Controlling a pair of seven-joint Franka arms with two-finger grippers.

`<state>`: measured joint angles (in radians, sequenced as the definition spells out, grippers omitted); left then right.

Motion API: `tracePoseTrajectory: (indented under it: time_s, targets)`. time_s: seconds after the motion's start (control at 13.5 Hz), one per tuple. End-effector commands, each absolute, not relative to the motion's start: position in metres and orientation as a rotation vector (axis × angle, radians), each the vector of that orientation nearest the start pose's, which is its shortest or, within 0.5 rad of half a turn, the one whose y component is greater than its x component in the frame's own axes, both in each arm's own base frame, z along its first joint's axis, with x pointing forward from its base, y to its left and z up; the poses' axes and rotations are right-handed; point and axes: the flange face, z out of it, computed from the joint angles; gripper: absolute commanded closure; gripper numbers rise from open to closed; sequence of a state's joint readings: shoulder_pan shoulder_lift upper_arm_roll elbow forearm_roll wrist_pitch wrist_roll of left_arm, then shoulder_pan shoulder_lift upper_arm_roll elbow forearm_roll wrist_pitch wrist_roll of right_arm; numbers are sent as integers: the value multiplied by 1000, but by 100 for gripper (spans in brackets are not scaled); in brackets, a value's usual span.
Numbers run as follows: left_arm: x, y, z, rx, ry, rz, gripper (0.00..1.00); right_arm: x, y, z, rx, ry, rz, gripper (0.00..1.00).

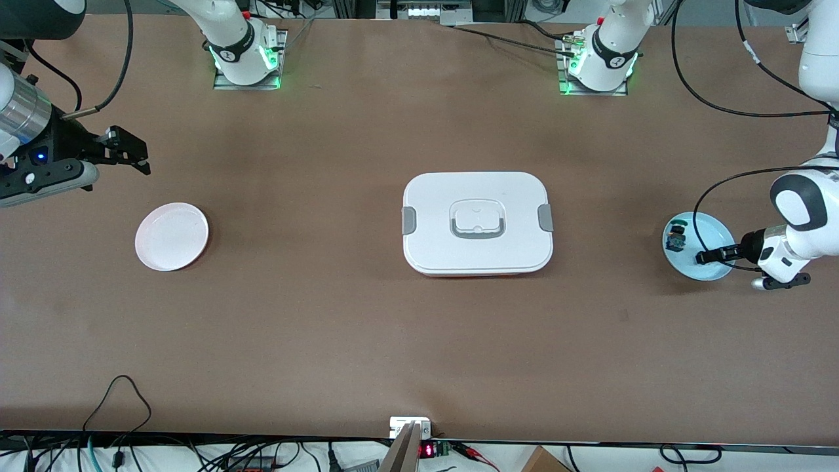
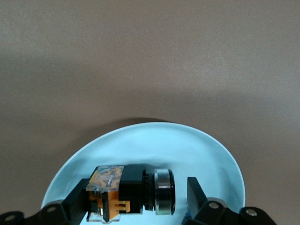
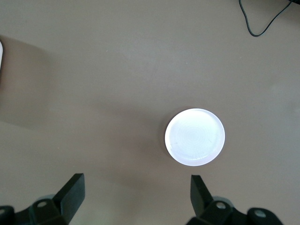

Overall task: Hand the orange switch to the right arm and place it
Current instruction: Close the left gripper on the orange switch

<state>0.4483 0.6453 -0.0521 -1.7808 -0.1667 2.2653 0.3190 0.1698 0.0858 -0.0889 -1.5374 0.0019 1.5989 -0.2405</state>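
The orange switch (image 2: 123, 191), black with an orange back and a silver ring, lies on its side on the light blue plate (image 2: 164, 145). My left gripper (image 2: 136, 194) is open and straddles it. One finger touches the switch's orange end, and the other stands a small gap off the silver ring. In the front view the left gripper (image 1: 713, 255) is low over that plate (image 1: 711, 233) at the left arm's end of the table. My right gripper (image 1: 131, 157) is open and empty, up over bare table at the right arm's end; it also shows in its own wrist view (image 3: 136, 192).
The orange switch lies on the light blue plate. A white plate (image 1: 172, 236) lies at the right arm's end, also in the right wrist view (image 3: 194, 137). A closed white lunch box (image 1: 477, 223) sits mid-table.
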Motion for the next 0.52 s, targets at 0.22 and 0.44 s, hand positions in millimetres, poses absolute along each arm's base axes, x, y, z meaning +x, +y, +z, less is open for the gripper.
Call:
tracePoseTrajectory:
  time_s: [0.22,0.44]
  targets:
    - [595,249,180,-3348,-309,125,37,578,48,596,-3087,-511,29,0]
    - [595,247,179,-3354,-267,127,52,577,48,596,-3087,-511,32,0]
